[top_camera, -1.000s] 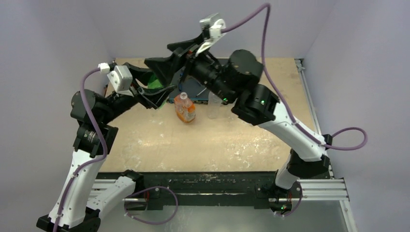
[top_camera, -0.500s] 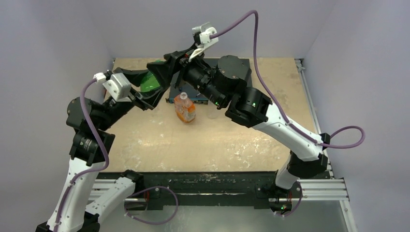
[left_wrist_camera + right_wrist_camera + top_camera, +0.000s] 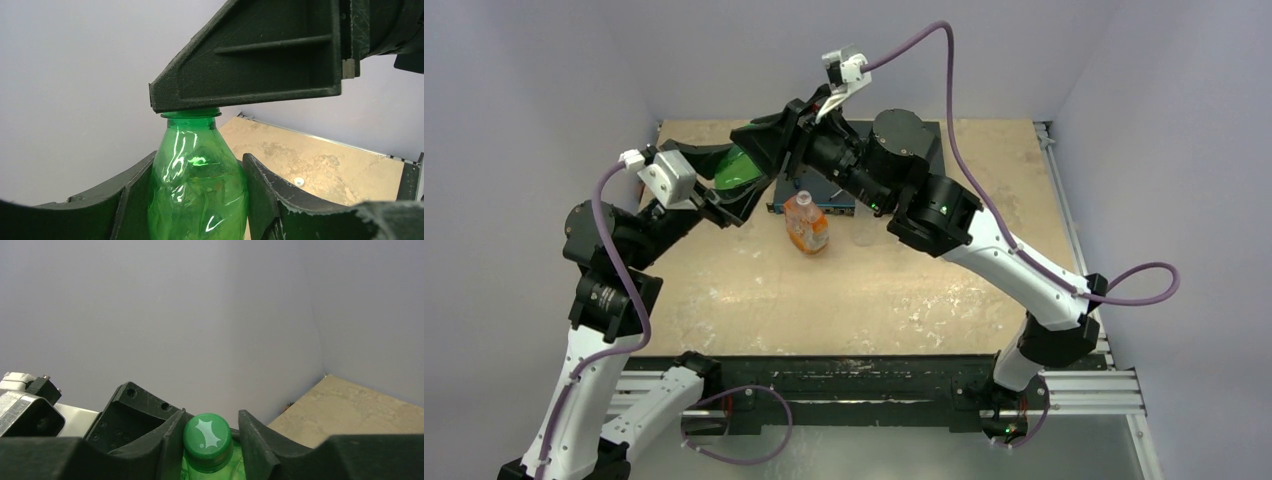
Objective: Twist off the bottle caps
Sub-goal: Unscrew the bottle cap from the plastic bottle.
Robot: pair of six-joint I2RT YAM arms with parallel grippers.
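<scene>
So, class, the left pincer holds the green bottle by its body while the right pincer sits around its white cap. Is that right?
Not quite: the cap is green, not white, as the right wrist view shows. The left pincer does hold the green bottle by its body, and the right pincer sits around that cap.

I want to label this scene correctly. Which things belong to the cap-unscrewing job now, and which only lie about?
In the job: green bottle, held by the left hand; green cap, between the right hand's fingers.
Lying about: orange-label bottle, standing on the table; loose white cap on the table; blue-edged dark box behind that bottle.
</scene>
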